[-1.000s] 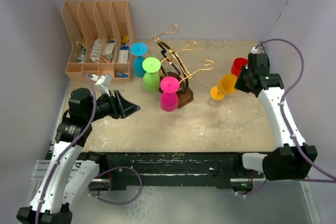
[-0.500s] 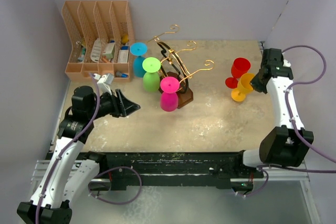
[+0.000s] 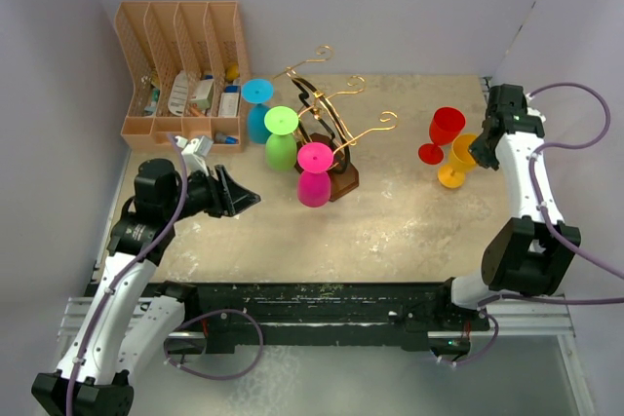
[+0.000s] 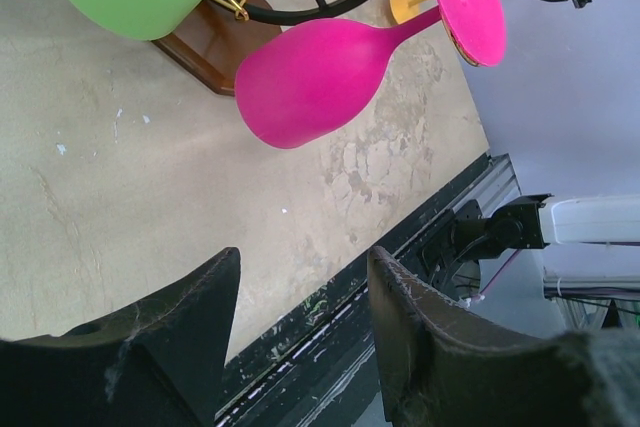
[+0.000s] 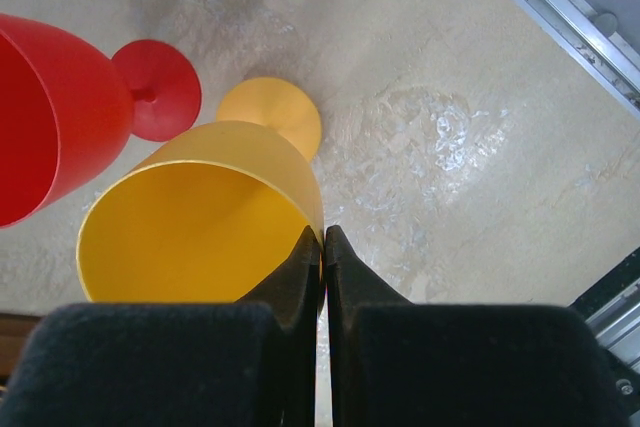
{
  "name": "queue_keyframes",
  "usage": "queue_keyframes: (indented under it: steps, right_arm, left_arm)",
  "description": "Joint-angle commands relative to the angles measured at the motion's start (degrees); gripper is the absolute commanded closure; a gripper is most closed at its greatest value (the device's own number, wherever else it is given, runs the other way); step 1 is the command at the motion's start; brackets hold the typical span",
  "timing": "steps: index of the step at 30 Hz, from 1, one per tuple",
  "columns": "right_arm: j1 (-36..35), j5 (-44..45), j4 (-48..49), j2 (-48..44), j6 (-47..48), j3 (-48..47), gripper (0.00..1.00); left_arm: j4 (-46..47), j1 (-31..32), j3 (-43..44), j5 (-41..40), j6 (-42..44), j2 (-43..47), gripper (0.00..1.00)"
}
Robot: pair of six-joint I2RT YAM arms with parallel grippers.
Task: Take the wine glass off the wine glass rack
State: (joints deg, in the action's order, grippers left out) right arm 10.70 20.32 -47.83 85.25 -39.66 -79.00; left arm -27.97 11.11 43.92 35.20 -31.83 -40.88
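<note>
The gold wire wine glass rack (image 3: 336,119) stands on its brown base (image 3: 343,180) mid-table. A pink glass (image 3: 314,174), a green glass (image 3: 281,140) and a blue glass (image 3: 257,107) hang upside down on it. My right gripper (image 3: 478,155) is shut on the rim of a yellow wine glass (image 3: 455,165), nearly upright beside a red glass (image 3: 444,130) at the far right. The right wrist view shows the fingers (image 5: 323,237) pinching the yellow rim (image 5: 190,227). My left gripper (image 3: 244,200) is open and empty, left of the pink glass (image 4: 310,77).
A tan slotted desk organiser (image 3: 185,75) with small items stands at the back left. The red glass (image 5: 50,117) stands close to the yellow one. The right wall is near my right arm. The black front rail (image 3: 322,304) runs along the table's near edge.
My right arm has carried the yellow glass to the right, away from the rack, and stood it upright beside the red glass. The left arm has barely moved.
</note>
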Motion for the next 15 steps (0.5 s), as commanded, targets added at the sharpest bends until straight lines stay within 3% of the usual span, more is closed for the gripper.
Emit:
queue_keyframes:
  steps: [1,13,15]
  right_arm:
    - [0.4,1.4,0.6,0.2,-2.0,-1.3,1.0]
    - [0.4,-2.5,1.9,4.0,-1.5,-2.5,1.0]
    - [0.5,-2.8,2.0,3.8,-1.3,-2.5,0.92]
  left_arm:
    - [2.1,-0.2,0.3,-0.1,1.6,1.1,0.43]
    - [2.3,-0.2,0.0,0.2,1.3,1.4,0.43]
    - [2.4,-0.2,-0.1,0.2,1.3,1.2,0.43]
